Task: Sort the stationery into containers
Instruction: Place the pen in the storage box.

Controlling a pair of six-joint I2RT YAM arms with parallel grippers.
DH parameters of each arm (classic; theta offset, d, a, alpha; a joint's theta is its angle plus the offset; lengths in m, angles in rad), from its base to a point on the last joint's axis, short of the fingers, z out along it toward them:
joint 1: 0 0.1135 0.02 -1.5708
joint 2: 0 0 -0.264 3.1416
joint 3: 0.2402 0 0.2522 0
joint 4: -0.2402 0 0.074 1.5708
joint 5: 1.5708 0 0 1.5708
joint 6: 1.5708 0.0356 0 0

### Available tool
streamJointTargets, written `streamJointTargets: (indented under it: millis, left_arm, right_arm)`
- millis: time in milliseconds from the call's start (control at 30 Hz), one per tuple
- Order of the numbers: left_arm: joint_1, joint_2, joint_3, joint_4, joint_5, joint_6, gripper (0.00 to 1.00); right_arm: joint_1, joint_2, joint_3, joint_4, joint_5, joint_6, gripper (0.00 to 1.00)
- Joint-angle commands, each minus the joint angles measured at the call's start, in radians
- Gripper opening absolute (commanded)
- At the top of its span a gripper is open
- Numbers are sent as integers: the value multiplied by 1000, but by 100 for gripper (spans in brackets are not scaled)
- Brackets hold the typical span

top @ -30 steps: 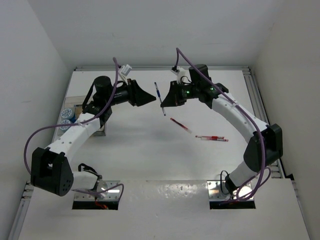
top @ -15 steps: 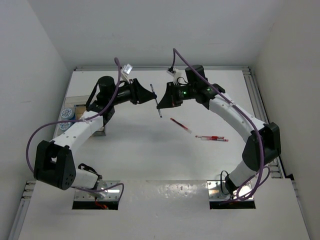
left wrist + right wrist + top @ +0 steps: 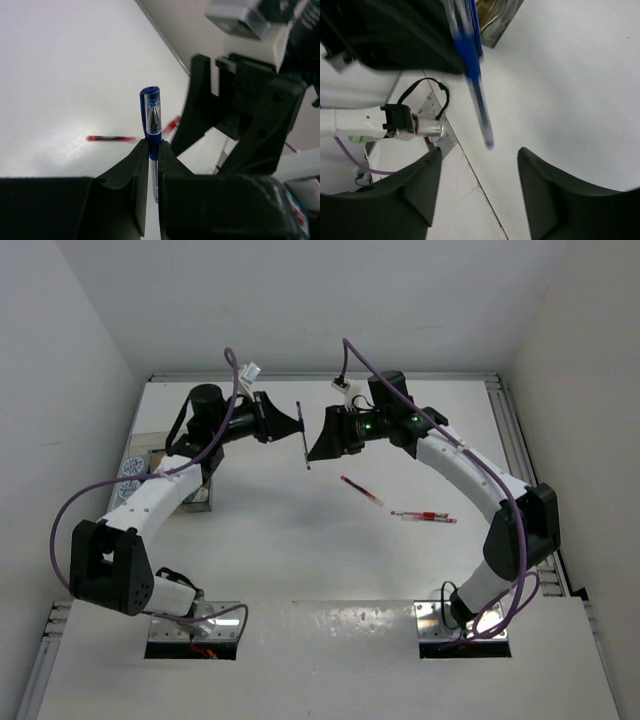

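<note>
A blue pen (image 3: 303, 436) hangs upright above the back of the table, and my left gripper (image 3: 296, 426) is shut on it. In the left wrist view the pen (image 3: 151, 125) stands clamped between the fingertips of the left gripper (image 3: 152, 145), cap end up. My right gripper (image 3: 318, 440) stands open right beside it. In the right wrist view the pen's lower end (image 3: 476, 90) hangs free above the gap of the right gripper (image 3: 479, 150). Red pens (image 3: 361, 491) (image 3: 424, 515) lie on the table to the right. The clear container (image 3: 148, 443) sits at the far left.
Two blue-white rolls (image 3: 131, 472) lie by the container at the table's left edge. Side walls close in on both sides and a rail (image 3: 505, 430) runs along the right. Purple cables (image 3: 232, 375) arch over both arms.
The left gripper has closed on the blue pen that the right gripper held. The right gripper has opened and let go. Both grippers have drifted slightly left.
</note>
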Motion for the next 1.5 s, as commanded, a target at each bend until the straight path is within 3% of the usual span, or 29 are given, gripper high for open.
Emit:
streamJointTargets:
  millis: [0, 33, 100, 200, 267, 300, 400, 600, 833, 1200, 1467]
  left_arm:
    - [94, 5, 153, -265, 13, 246, 4]
    - [138, 15, 257, -356, -5, 433, 3]
    - [186, 50, 345, -566, -44, 597, 2]
    - [299, 130, 542, -812, -160, 1053, 1]
    - [338, 159, 589, -918, -217, 1212, 1]
    - [364, 174, 618, -955, -247, 1391, 1]
    - [419, 232, 617, -1023, -389, 1663, 0]
    - [540, 366, 647, -1102, -412, 2050, 1]
    - [572, 455, 620, -1069, -400, 2205, 2]
    - [559, 509, 534, -958, -398, 2192, 16]
    - [543, 516, 549, -918, -407, 2069, 46]
  right_arm:
    - [-28, -35, 23, -4, 10, -33, 65]
    - [-39, -38, 12, -6, 7, -36, 65]
    - [-83, -51, -17, -9, 3, -48, 65]
    - [-140, -52, -42, -62, 15, -126, 65]
    - [-157, -51, -59, -87, 25, -158, 65]
    - [-175, -51, -68, -99, 27, -172, 65]
    - [-197, -46, -99, -112, 27, -209, 64]
    - [-200, -28, -154, -116, 97, -303, 63]
    - [-200, 29, -166, -149, 188, -372, 62]
    - [-194, 126, -145, -156, 317, -399, 55]
    - [-97, 222, -93, -187, 495, -495, 44]
